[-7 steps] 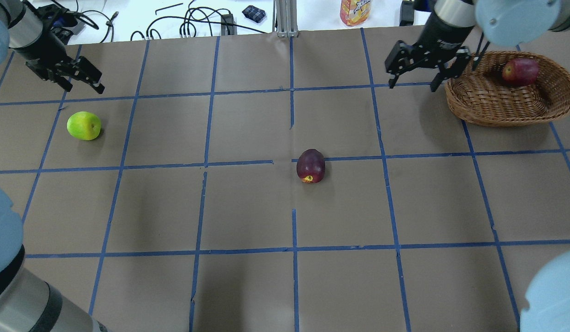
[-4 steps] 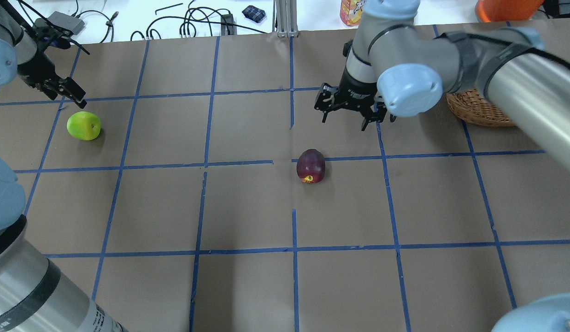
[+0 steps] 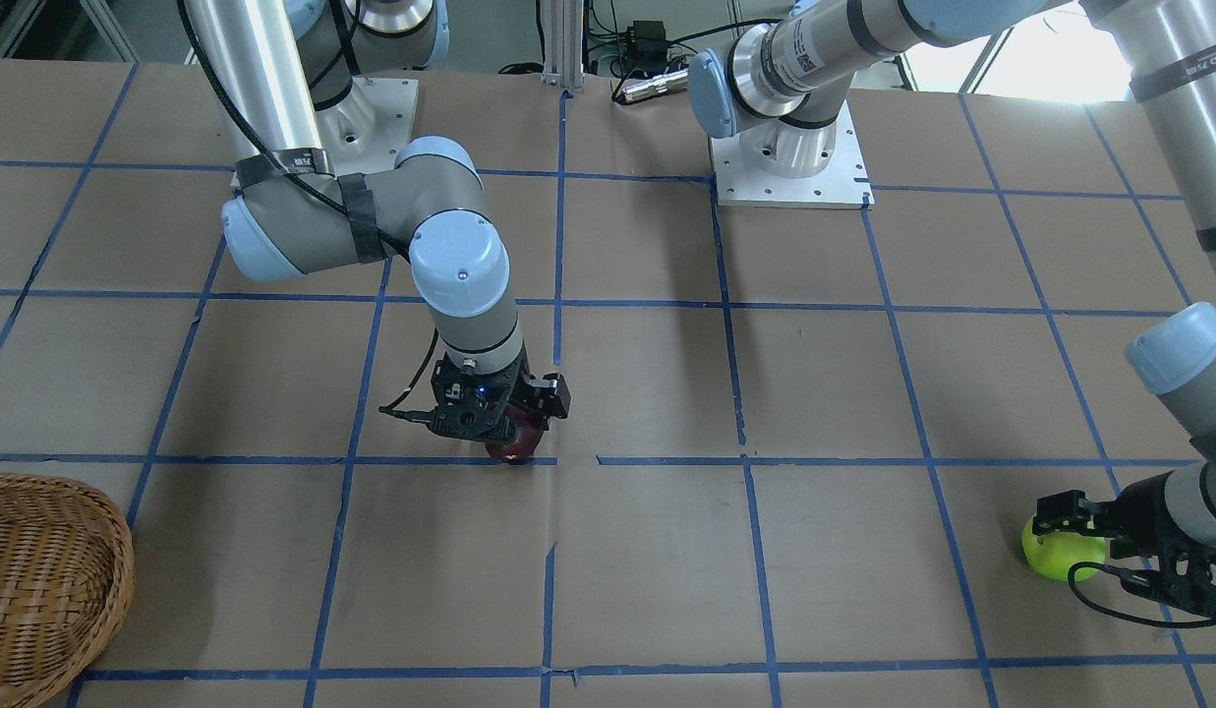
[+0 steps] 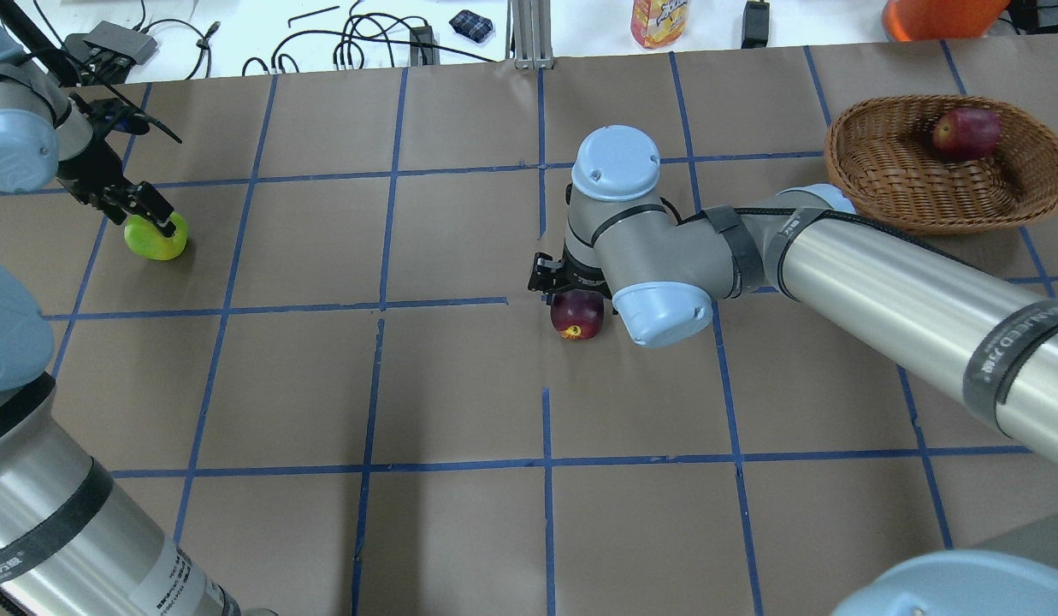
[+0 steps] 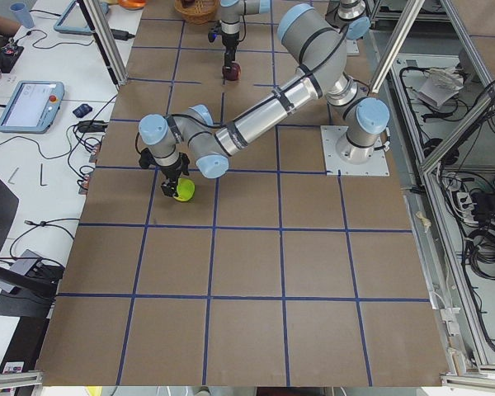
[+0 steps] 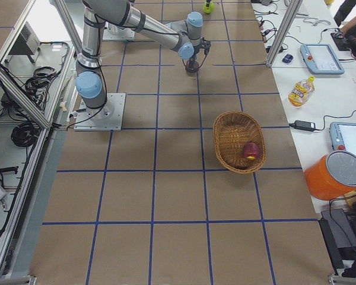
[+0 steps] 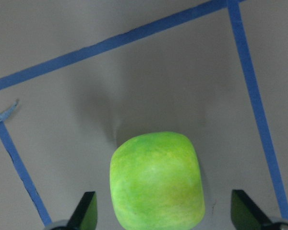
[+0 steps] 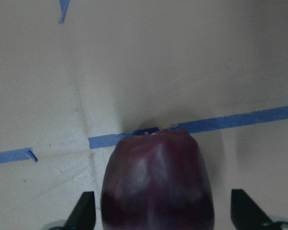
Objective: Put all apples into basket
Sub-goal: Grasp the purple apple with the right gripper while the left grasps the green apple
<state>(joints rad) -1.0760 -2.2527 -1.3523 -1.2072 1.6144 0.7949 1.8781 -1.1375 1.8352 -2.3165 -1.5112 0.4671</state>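
Right end effector point(image 8: 165, 214) spread wide, straddling the maroon apple point(image 4: 577, 318) on the surface point(image 4: 460, 385); fingers clear of its flanks, likely poised to pinch. Left end effector point(image 7: 165, 214) equally spread around the green apple point(image 4: 155, 240). Red apple point(image 4: 966, 133) lies in the wicker basket point(image 4: 922, 210).

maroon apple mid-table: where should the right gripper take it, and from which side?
Across its widest middle, coming straight down from above. The maroon apple appears to lie on its side on the table, with both rounded flanks free. In the right wrist view the right gripper straddles it, open, with its fingers clear of either flank, so a plain close should probably seat it.
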